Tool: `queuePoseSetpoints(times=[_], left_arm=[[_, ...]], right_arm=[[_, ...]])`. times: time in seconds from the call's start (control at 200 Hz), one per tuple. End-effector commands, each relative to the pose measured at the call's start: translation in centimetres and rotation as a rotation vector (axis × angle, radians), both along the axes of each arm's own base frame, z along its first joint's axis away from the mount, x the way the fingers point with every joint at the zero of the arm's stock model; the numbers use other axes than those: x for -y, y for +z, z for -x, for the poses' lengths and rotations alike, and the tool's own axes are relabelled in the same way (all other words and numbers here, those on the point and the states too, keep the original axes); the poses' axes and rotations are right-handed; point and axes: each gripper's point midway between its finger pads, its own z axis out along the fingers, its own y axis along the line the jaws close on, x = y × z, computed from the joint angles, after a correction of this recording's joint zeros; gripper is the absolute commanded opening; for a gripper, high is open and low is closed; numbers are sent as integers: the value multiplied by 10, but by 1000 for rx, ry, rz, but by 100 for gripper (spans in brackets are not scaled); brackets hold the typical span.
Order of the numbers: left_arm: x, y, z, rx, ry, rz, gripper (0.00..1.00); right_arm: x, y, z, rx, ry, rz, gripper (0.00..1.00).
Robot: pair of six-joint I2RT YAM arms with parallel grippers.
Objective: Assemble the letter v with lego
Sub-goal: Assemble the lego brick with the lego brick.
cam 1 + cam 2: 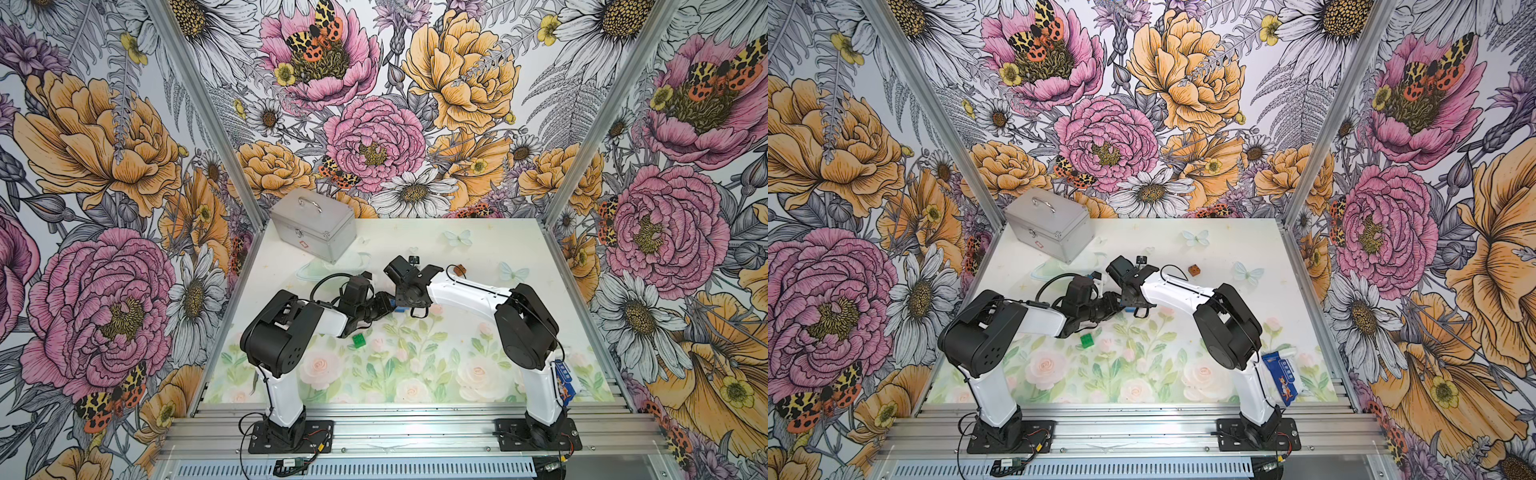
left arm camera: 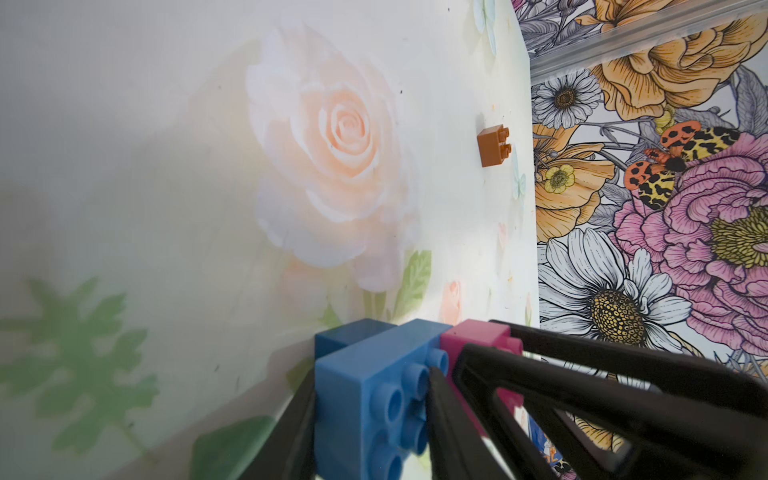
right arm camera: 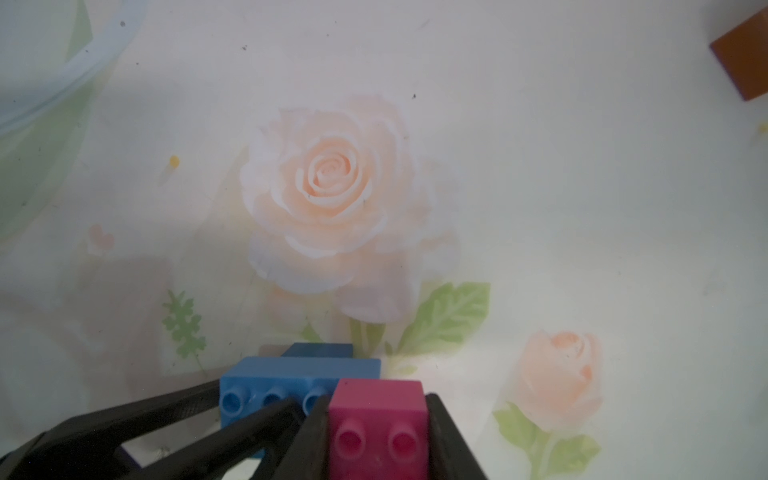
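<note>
Lego [image 2: 374, 399] at worktop [image 1: 415, 374] centre: light blue brick [image 3: 291, 378] on dark blue brick [image 2: 349, 334], pink brick [image 3: 376, 399] at one end. Left pincer [image 2: 372, 374] clamps the light blue brick, right pincer [image 3: 376, 419] the pink brick. Green brick [image 1: 359, 340], brown brick [image 1: 1194, 270], silver case [image 1: 311, 224] and blue packet [image 1: 1281, 376] lie apart. Arms mostly hide it in both top views. Studs face the wrist cameras; long axis runs toward pink.

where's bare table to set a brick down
Widest free patch: near middle of the table, between left arm and right arm, nearer than the green brick. Also the far strip between silver case and brown brick. Crowded: centre, where left gripper and right gripper clamp the blue brick and pink brick.
</note>
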Motion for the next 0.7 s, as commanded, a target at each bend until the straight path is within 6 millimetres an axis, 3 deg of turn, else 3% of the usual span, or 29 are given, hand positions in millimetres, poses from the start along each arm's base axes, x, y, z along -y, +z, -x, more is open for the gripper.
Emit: queuePoseSetpoints(times=[0.0, 0.25, 0.325, 0.465, 0.69], left_arm=[[-31, -65, 48, -236, 3, -151, 39], [-31, -66, 49, -240, 0, -148, 41], [-30, -65, 49, -238, 0, -147, 43], [-30, -63, 48, -235, 2, -141, 46], [-30, -60, 48, -232, 4, -137, 49]], right_arm=[[27, -62, 33, -163, -22, 150, 0], [18, -63, 32, -162, -1, 98, 0], [16, -59, 31, -159, 6, 90, 7], [11, -49, 28, -142, 16, 69, 30], [3, -21, 17, -91, 27, 20, 44]])
